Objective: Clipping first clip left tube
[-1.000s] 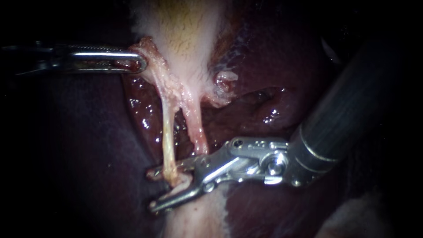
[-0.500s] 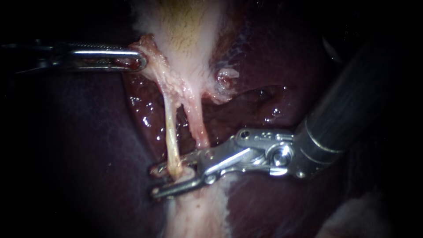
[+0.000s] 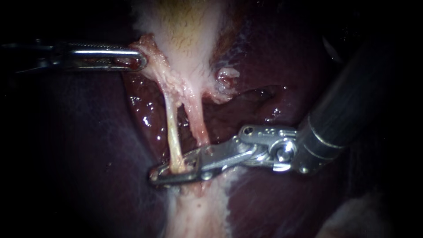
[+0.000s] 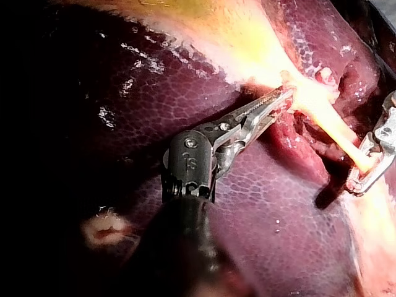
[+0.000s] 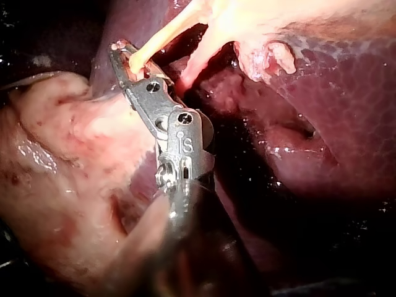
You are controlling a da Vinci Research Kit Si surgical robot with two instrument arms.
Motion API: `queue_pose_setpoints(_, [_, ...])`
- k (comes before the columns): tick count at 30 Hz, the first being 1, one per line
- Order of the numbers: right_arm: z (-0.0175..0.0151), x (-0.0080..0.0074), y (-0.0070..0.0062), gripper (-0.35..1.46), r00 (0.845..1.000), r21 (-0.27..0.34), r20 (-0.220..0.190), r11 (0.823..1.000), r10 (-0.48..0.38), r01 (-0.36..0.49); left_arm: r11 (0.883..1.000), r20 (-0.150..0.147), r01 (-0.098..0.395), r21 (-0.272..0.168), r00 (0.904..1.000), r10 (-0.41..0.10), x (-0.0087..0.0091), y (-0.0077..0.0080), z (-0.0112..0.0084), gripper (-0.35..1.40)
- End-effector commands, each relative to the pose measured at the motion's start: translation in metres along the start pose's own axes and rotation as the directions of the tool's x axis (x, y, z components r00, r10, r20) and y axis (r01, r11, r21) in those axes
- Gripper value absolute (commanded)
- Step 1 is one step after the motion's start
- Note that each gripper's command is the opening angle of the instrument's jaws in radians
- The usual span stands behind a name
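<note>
We see the dark red liver [image 3: 269, 66] all around. The light is bright in the middle and fades to black at the edges. Small wet spots [image 3: 142, 120] shine on it. A pale patch [image 3: 198, 218] lies low in the endoscope view.

the endoscope sits close over the liver [image 3: 282, 61], facing the left tube [image 3: 172, 132] where it hangs from the gallbladder [image 3: 185, 31]; the left instrument [image 3: 140, 61] enters from the left, the right instrument [image 3: 155, 175] from the right. each wrist camera rides behind its own instrument, near the tissue, looking along the shaft toward the jaws. all three views share the left tube and the right instrument's jaws.
</note>
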Motion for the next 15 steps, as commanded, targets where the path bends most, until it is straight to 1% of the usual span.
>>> queue_pose_setpoints(1, [0.0, 0.0003, -0.0002, -0.35, 1.0, -0.002, 0.007, 1.0, 0.021, -0.021, 1.0, 0.0, 0.0, 0.0, 1.0, 0.0, 0.0, 0.0, 0.0, -0.35])
queue_pose_setpoints(3, [-0.0003, 0.0003, -0.0002, -0.35, 1.0, -0.004, 0.012, 1.0, 0.021, -0.021, 1.0, 0.0, 0.0, 0.0, 1.0, 0.0, 0.0, 0.0, -0.0001, -0.35])
queue_pose_setpoints(15, [-0.0008, 0.0001, 0.0003, -0.35, 1.0, -0.001, 0.01, 1.0, 0.021, -0.021, 1.0, 0.0, 0.0, -0.001, 1.0, 0.0, 0.0, 0.0, -0.0001, -0.35])
